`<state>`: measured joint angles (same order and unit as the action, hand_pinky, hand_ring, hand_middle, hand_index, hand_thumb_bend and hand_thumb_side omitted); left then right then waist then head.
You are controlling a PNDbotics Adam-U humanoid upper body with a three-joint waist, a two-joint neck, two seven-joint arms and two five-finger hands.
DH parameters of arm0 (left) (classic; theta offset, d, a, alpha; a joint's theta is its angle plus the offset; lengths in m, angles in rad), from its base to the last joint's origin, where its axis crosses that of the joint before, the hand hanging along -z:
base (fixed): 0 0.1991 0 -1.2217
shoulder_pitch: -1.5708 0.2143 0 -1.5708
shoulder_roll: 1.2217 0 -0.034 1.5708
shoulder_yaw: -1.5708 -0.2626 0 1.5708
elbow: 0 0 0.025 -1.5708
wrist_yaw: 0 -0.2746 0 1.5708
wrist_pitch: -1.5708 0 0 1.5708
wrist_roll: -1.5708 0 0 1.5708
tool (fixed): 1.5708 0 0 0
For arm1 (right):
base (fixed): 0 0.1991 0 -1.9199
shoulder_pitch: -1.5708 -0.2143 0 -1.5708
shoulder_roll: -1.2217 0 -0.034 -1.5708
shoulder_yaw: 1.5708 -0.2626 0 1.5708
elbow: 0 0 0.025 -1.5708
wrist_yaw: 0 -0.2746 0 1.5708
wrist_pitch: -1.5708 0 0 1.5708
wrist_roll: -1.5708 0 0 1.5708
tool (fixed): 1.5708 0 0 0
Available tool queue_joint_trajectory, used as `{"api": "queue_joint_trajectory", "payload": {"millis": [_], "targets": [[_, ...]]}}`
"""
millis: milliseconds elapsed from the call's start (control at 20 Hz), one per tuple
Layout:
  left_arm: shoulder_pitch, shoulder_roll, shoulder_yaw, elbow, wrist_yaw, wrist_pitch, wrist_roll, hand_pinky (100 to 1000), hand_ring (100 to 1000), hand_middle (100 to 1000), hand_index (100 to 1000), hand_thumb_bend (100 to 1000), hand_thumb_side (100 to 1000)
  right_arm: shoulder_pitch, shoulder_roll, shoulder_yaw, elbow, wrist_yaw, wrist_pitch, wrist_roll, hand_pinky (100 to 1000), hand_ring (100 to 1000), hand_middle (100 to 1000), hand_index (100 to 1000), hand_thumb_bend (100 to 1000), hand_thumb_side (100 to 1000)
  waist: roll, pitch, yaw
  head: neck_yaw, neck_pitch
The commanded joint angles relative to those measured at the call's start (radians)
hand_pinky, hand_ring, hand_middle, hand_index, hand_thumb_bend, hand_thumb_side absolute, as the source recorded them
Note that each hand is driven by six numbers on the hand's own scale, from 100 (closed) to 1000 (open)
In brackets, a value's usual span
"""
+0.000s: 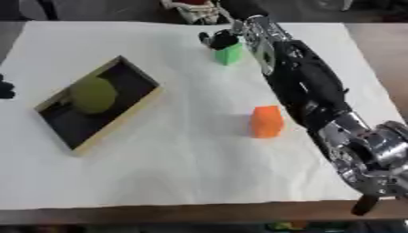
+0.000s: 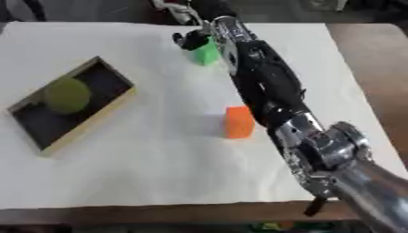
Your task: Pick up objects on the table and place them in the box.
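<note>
A green block (image 1: 229,53) stands at the far middle of the white cloth. My right hand (image 1: 218,39) is at its top left, dark fingers open and higher than the block's upper edge; the right arm stretches from the lower right corner up to it. An orange block (image 1: 266,121) stands upright just left of that forearm, untouched. At the left lies a shallow wooden box (image 1: 121,122) with a dark floor, and an olive-green round object (image 1: 93,94) rests inside it. A dark bit of my left hand (image 1: 5,87) shows at the left edge.
A white cloth (image 1: 183,164) covers the table, whose brown front edge (image 1: 159,215) runs along the bottom. A red and white thing (image 1: 195,9) sits beyond the far edge. The right forearm (image 1: 307,86) crosses the cloth's right half.
</note>
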<state>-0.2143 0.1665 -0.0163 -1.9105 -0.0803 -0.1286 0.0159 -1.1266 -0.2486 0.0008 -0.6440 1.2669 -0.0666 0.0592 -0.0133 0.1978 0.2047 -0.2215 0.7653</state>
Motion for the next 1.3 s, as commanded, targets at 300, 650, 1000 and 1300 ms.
{"api": "queue_joint_trajectory", "payload": {"millis": [300,650,1000,1300], "targets": [[-0.003,0.021,0.008,-0.005,-0.012,0.003,-0.005,609,594,568,722,100,574,-0.02,-0.024,-0.01,0.058,0.044,0.14,0.016,887,949,991,998,304,535,0.005,-0.018,-0.007,0.002,0.005],[-0.002,0.019,0.009,-0.001,-0.015,0.005,-0.005,606,594,568,723,100,579,-0.005,-0.013,-0.012,0.1,0.05,0.186,0.031,866,929,929,965,292,578,0.004,-0.015,-0.01,0.001,0.005],[-0.002,0.018,0.009,-0.001,-0.016,0.004,-0.006,606,594,567,724,100,581,0.004,0.002,-0.013,0.122,0.059,0.19,0.044,848,908,887,951,281,597,0.004,-0.014,-0.01,-0.001,0.005],[-0.002,0.018,0.01,-0.002,-0.015,0.004,-0.006,606,594,568,726,100,581,0.013,0.014,-0.014,0.142,0.058,0.186,0.068,830,890,859,949,263,642,0.005,-0.014,-0.01,-0.002,0.005]]}}
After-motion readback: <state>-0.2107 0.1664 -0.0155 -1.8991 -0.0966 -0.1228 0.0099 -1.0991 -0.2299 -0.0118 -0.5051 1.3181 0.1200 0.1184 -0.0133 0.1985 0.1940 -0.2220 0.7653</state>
